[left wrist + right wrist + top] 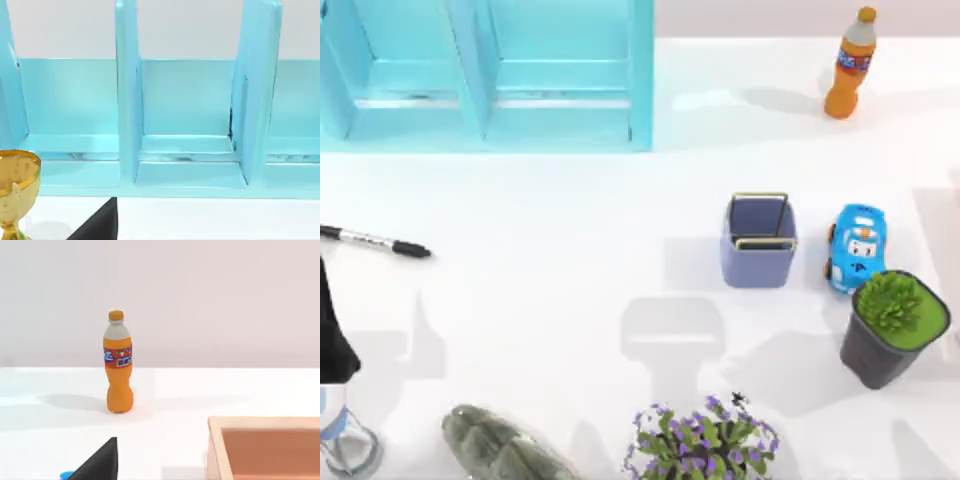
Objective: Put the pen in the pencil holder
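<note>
**Pen not yet picked up**

The pen [375, 242] lies flat on the table [550, 300] at the left edge of the top view, well apart from the pencil holder [758, 242], which stands empty right of centre. Whether either hand is open or closed I cannot tell. Grasp, carry and drop all remain.

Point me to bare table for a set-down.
Free: the wide middle between the pen and the pencil holder, below the blue shelf. Crowded: the right side, where toy car and plant pot flank the holder.
</note>
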Robot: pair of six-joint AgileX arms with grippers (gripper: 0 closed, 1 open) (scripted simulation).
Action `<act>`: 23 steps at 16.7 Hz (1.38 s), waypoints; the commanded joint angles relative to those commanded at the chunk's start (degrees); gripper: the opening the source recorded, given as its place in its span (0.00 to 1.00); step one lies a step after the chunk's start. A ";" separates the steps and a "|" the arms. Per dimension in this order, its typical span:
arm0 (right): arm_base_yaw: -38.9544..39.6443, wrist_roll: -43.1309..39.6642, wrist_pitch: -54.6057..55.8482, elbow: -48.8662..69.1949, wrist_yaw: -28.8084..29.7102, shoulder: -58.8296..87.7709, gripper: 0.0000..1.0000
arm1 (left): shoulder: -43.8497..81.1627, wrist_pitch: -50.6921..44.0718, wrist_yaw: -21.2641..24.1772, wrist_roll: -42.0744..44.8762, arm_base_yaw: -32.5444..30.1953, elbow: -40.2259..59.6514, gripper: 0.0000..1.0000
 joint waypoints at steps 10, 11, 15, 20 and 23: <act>0.00 0.00 0.00 0.00 0.00 0.00 1.00 | 21.86 8.94 6.70 -18.31 4.41 6.06 1.00; 0.00 0.00 0.00 0.00 0.00 0.00 1.00 | 27.11 10.62 8.16 -22.14 5.19 7.15 1.00; 0.00 0.00 0.00 0.00 0.00 0.00 1.00 | 50.75 17.40 14.39 -38.52 8.47 11.45 1.00; 0.00 0.00 0.00 0.00 0.00 0.00 1.00 | 76.16 25.33 21.36 -56.76 12.33 16.58 1.00; 0.00 0.00 0.00 0.00 0.00 0.00 1.00 | 86.14 29.42 24.32 -64.74 14.24 19.42 1.00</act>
